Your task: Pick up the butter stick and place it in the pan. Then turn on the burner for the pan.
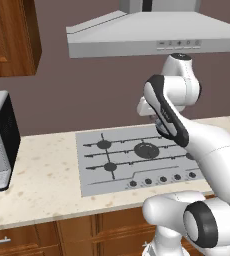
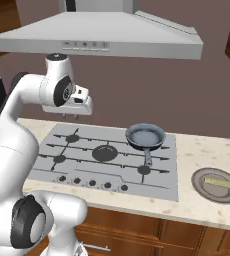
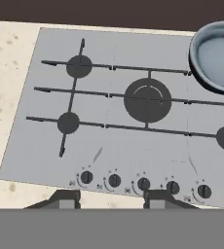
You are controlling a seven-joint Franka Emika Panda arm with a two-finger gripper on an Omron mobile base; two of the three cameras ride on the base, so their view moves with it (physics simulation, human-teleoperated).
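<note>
The hand (image 2: 76, 116) hangs empty, fingers apart, high above the cooktop (image 2: 87, 165). The pan (image 2: 145, 136) sits on the burner at 2 o'clock from the centre. The butter stick (image 2: 218, 183) lies on a plate (image 2: 202, 187) on the worktop (image 2: 207, 155), at 4 o'clock from the pan.

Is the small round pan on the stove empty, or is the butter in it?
Empty: the dark-rimmed pan shows bare blue-grey inside; the pale yellow butter stick lies on a grey plate.

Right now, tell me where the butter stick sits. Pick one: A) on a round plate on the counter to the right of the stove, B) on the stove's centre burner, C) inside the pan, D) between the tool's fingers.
A: in the right base view the butter stick lies on a round grey plate on the counter, well apart from the pan on the stove.
</note>
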